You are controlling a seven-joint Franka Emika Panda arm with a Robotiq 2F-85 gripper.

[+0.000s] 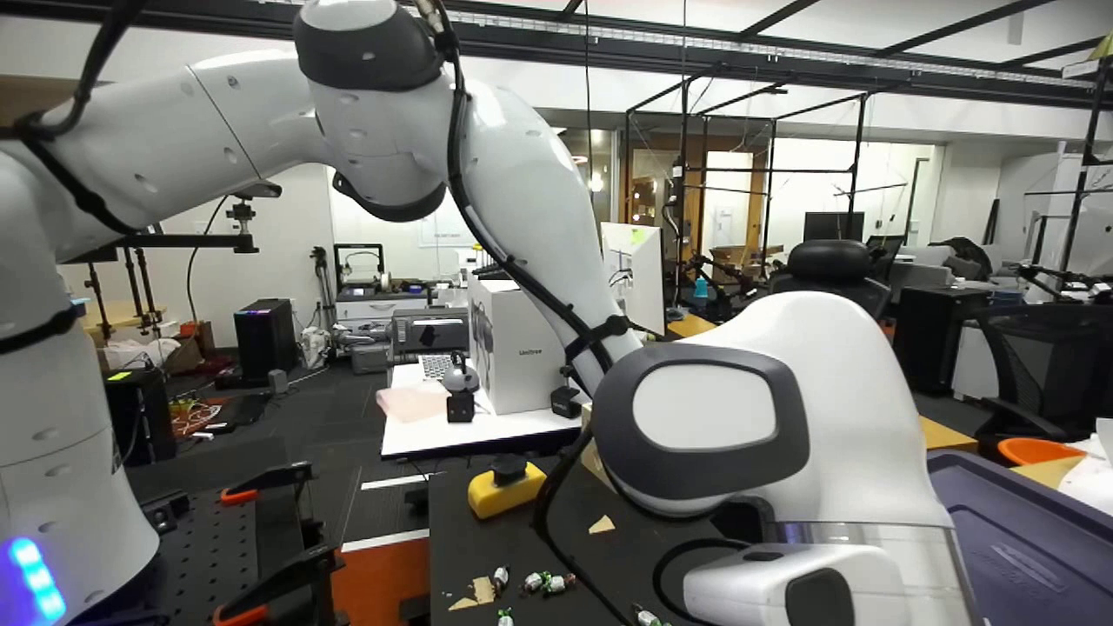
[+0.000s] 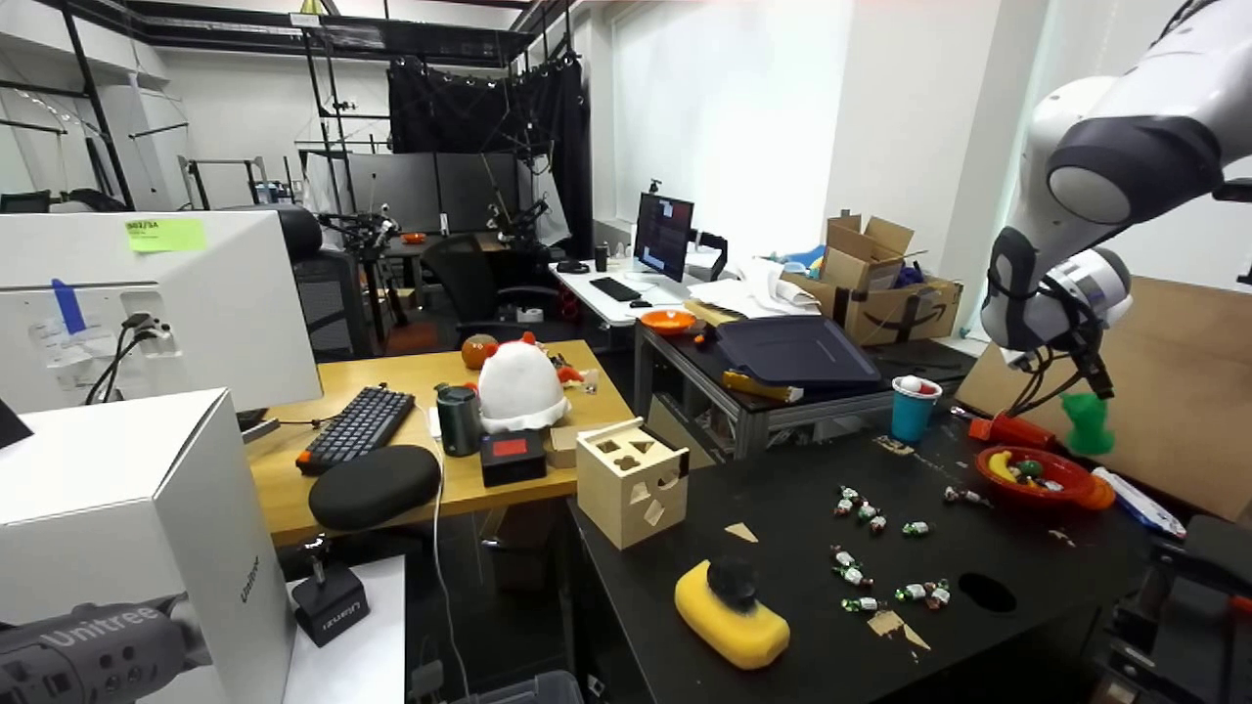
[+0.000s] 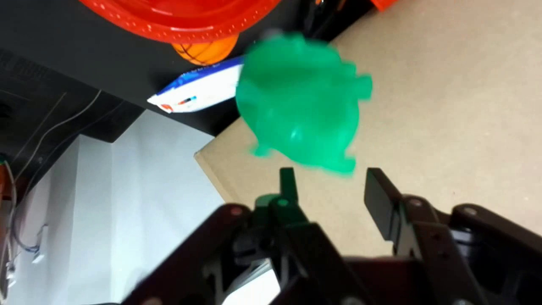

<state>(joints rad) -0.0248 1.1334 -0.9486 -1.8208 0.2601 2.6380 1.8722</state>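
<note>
Fingers (image 3: 382,205) apart, green toy (image 3: 298,103) just beyond, gap clear only in wrist view

Green toy figure (image 3: 298,108): smooth, plastic in appearance, slight gloss; red bowl (image 3: 190,29): shiny plastic; cardboard sheet (image 3: 444,127): matt; shape-sorter box (image 2: 614,501): smooth bare wood; tabletop (image 2: 782,504): matt; robot arm shell (image 1: 530,200): glossy

In an exterior view, a toy (image 2: 1089,426) is just below the gripper (image 2: 1101,385); lower left of it, a bowl (image 2: 1033,497) holds a banana (image 2: 1000,465); farther left, a cup (image 2: 914,415).
</note>
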